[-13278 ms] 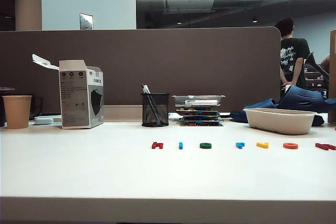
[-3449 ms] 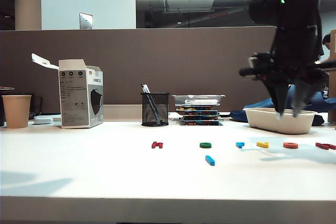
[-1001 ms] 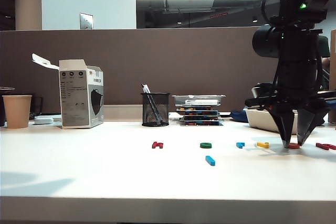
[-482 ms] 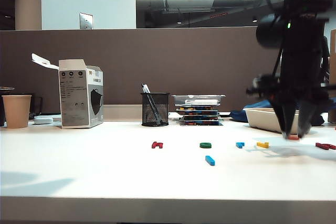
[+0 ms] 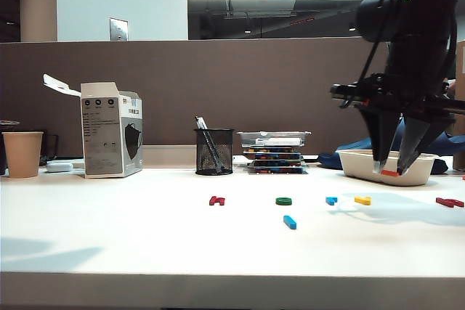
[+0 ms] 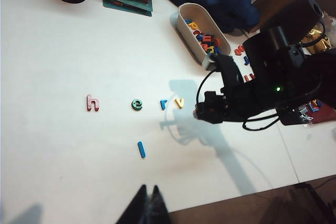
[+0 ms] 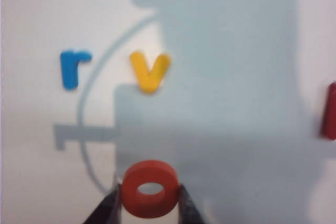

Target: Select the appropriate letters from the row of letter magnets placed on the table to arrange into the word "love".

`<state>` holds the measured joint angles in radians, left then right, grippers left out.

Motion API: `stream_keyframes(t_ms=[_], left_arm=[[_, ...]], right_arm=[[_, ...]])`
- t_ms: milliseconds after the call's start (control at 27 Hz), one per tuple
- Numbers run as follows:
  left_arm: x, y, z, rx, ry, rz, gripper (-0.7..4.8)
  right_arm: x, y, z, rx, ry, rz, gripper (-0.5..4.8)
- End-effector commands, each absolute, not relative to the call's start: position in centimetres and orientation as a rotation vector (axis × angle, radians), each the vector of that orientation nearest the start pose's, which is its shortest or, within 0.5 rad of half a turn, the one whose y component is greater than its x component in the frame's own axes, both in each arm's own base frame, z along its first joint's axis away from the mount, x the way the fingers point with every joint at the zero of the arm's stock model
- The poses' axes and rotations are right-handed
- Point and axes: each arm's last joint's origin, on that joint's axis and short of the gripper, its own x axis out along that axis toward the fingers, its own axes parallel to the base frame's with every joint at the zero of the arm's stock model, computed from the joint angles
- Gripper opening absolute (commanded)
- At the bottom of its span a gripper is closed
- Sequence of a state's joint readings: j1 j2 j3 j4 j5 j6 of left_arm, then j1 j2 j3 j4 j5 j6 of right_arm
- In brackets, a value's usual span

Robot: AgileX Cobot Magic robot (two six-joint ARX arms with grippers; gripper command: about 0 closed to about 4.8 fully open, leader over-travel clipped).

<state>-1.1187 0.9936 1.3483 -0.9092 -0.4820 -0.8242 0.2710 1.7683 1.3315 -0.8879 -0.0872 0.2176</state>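
Note:
My right gripper (image 5: 390, 170) hangs above the table (image 5: 145, 237) at the right, shut on the orange ring (image 5: 390, 173). In the right wrist view the ring (image 7: 150, 189) sits pinched between the two fingers, lifted over the yellow v (image 7: 149, 70) and the blue r (image 7: 72, 68). On the table lie the red h (image 5: 216, 200), green e (image 5: 283, 200), blue r (image 5: 331, 200) and yellow v (image 5: 362, 200) in a row. The blue l (image 5: 290, 221) lies nearer, in front of the e. My left gripper (image 6: 148, 190) is shut and empty, high above the table's near edge.
A white tray (image 5: 387, 166) of spare letters stands behind the right gripper. A dark red letter (image 5: 449, 202) lies at the far right. A mesh pen cup (image 5: 215, 152), stacked boxes (image 5: 275, 152), a carton (image 5: 112, 130) and a paper cup (image 5: 23, 154) line the brown partition.
My right gripper closed on the orange ring at the table and has risen with it, drifting slightly left. The ring's place in the row is now bare. The left arm rose and moved sideways.

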Motion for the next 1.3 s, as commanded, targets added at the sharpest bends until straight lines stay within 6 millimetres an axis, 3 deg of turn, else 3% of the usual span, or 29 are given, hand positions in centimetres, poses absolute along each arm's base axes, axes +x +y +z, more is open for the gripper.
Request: stream_keyframes(t_ms=[37,334,445,631,1224,1298], left_arm=[[8.3,-14.1,41.9,-0.387,0.597,-0.414,-0.04],[8.3,-14.1,41.9,-0.387,0.597,-0.414,-0.04],[8.3,-14.1,41.9,-0.387,0.597,-0.414,-0.04],[8.3,-14.1,41.9,-0.387,0.597,-0.414,-0.04],[8.3,-14.1,41.9,-0.387,0.597,-0.414,-0.04],[8.3,-14.1,41.9,-0.387,0.597,-0.414,-0.04]], right_arm=[[31.9,10.9,21.5,0.041,1.385,0.168,1.16],[29.0,16.1,19.1,0.028,1.384,0.213,1.17],[28.7,16.7,18.5,0.032,1.361,0.194,1.17],[28.3,16.6,17.5,0.014,1.382,0.172,1.17],[28.0,16.4,17.4,0.003,1.414,0.163,1.19],[28.0,16.4,17.4,0.003,1.414,0.163,1.77]])
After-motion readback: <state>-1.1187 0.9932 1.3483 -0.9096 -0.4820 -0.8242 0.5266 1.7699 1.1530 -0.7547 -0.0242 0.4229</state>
